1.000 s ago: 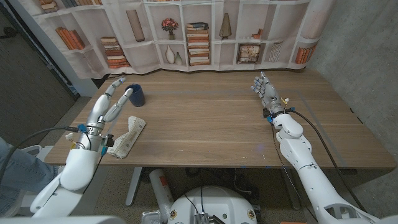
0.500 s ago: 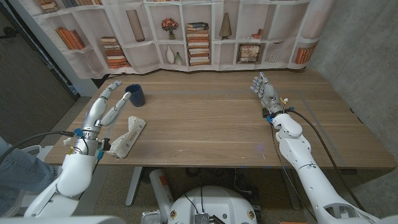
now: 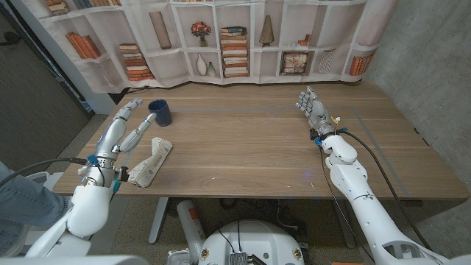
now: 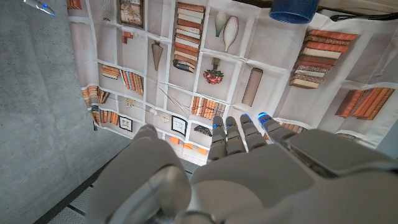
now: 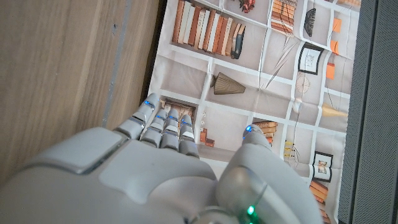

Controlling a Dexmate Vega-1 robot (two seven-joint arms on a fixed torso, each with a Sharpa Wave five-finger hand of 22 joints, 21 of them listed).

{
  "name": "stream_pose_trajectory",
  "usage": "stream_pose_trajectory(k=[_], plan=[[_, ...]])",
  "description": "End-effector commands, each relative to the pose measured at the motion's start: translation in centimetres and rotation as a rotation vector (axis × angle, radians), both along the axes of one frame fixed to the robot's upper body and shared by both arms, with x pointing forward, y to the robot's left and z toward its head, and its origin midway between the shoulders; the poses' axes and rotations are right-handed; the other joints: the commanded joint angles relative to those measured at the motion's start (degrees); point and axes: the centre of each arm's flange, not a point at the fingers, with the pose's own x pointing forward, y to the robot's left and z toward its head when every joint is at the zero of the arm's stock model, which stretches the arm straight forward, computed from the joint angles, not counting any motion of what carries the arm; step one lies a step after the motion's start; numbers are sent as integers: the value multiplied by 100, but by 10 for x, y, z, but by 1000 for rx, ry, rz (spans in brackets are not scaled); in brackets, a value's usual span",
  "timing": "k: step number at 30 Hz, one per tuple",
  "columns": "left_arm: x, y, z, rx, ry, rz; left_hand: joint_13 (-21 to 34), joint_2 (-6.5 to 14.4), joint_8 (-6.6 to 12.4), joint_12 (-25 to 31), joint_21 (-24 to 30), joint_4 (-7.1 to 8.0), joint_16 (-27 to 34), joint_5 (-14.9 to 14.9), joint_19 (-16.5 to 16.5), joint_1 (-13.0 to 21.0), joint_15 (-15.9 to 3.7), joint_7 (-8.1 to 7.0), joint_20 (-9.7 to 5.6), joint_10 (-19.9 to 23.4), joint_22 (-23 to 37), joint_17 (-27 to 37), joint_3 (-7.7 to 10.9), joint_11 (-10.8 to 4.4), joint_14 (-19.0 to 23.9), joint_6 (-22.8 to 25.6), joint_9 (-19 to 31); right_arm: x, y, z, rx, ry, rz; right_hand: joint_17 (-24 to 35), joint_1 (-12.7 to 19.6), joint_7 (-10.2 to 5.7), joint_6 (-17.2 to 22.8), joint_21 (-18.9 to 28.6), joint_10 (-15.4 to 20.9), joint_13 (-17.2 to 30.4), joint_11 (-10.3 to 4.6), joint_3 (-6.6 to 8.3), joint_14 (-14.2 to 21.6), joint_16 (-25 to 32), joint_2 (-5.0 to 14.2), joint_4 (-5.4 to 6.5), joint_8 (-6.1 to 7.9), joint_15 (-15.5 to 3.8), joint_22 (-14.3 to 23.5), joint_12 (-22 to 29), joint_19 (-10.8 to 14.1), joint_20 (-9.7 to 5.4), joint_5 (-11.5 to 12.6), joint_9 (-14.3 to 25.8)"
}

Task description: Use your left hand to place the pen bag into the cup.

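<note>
Your left hand (image 3: 126, 126): fingers spread, holding nothing | beside pen bag (image 3: 150, 162), near blue cup (image 3: 160, 112) | right hand (image 3: 313, 109): released, empty

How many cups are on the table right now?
1. A dark blue cup stands near the table's far left corner, just beyond the left robot hand. The pen bag lies nearer the front edge.

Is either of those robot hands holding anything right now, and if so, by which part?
Nothing is held. The left hand has its fingers apart above the table near the pen bag and the cup; the right hand is open too.
</note>
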Motion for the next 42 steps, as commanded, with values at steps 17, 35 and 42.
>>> stream_pose_trajectory(k=[17, 35, 42], plan=[[-15, 5, -7, 61, 25, 199, 21, 9, 27, 37, -1, -86, 34, 64, 62, 158, -33, -18, 34, 144, 10, 21, 36, -8, 121, 166, 15, 7, -2, -2, 0, 7, 11, 11, -8, 16, 44, -46, 21, 22, 51, 5, 24, -19, 57, -27, 7, 27, 36, -31, 48, -87, 2, 22], [-24, 9, -21, 91, 60, 281, 24, 2, 26, 34, -4, -125, 32, 90, 107, 232, -54, -40, 36, 214, 11, 23, 30, -43, 193, 250, 16, -1, -2, 0, 2, -16, 14, 11, -16, 10, 46, -84, 33, 23, 49, -6, 30, -20, 56, -34, 4, 22, 37, -31, 66, -84, 2, 22], [-26, 11, -24, 101, 73, 314, 25, -4, 24, 37, -6, -140, 30, 100, 123, 259, -61, -51, 39, 249, 11, 23, 26, -56, 213, 276, 16, -1, -2, -2, -5, -10, 15, 12, -18, 13, 47, -98, 35, 23, 50, -8, 30, -21, 59, -36, 4, 23, 38, -31, 71, -84, 3, 22]])
